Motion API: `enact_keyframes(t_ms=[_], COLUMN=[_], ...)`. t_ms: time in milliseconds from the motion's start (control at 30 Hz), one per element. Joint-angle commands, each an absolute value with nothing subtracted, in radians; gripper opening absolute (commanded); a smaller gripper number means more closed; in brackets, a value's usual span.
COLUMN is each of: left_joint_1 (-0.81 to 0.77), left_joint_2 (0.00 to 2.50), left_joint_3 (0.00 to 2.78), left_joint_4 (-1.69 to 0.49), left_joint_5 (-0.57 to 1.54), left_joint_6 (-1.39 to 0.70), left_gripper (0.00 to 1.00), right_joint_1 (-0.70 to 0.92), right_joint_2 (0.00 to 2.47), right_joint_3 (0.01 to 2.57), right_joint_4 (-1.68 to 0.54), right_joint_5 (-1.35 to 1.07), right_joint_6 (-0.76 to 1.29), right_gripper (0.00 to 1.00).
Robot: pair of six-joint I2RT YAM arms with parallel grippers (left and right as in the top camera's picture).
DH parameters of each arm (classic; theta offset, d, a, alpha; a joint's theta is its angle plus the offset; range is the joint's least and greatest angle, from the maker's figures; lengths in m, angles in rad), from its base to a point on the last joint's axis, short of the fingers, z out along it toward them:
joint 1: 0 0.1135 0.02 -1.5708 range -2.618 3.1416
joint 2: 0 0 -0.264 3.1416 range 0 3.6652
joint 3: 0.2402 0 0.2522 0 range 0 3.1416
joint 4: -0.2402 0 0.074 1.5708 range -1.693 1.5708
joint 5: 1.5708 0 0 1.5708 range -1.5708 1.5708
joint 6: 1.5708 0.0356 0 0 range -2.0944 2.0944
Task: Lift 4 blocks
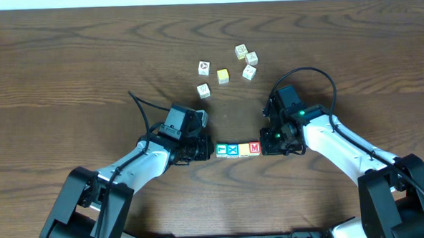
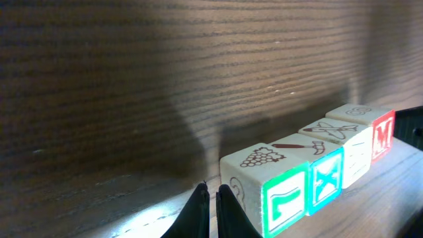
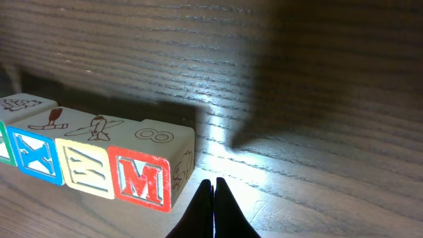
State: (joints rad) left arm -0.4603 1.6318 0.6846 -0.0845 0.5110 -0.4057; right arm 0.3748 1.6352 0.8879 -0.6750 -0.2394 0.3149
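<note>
While both pairs of jaws are closed tight, with nothing between their tips, the four blocks point(image 1: 238, 149) stand face to face in one straight row that fills the space between them. Nearest the left jaws is the teal block point(image 2: 285, 201), then the blue block point(image 2: 326, 180) with its white X, then the yellow block point(image 2: 357, 158). The red block point(image 3: 140, 182) with its M sits last, nearest the right jaws.

From the left wrist, the left fingers point(image 2: 196, 213) are pressed together, and their tips are right against the outer end of the teal block, low on its side face. From the right wrist, the right fingers point(image 3: 228, 215) are also together, their tips just beside the outer end of the red block. Whether either pair really touches its block I cannot tell. A dark shadow lies behind the row, and I cannot tell whether the row rests on the bench point(image 1: 66, 68) or sits just clear of it.

From overhead, the left arm point(image 1: 139, 165) and right arm point(image 1: 342, 138) reach inward from the near corners, so the jaws face each other along the line of the row.

Five cream cubes point(image 1: 204, 66) and a pale yellow cube point(image 1: 223, 76) lie scattered on the bench beyond the jaws, well apart from them and from the row.
</note>
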Motion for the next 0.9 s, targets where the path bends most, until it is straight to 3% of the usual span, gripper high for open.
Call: enact_keyframes(t_ms=[0, 867], left_joint_1=[-0.463, -0.463], left_joint_2=[1.643, 1.643], left_joint_3=[0.679, 0.679], left_joint_4=[-0.081, -0.093], left_joint_5=[0.524, 0.54], left_joint_6=[-0.433, -0.487], left_gripper=[0.08, 0.07], right_joint_1=[0.387, 0.387], right_joint_2=[1.623, 1.623], right_joint_3=[0.885, 0.883], right_joint_4=[-0.677, -0.688], right_joint_5=[-0.273, -0.191], right_joint_6=[0.337, 0.351], right_gripper=[0.01, 0.01])
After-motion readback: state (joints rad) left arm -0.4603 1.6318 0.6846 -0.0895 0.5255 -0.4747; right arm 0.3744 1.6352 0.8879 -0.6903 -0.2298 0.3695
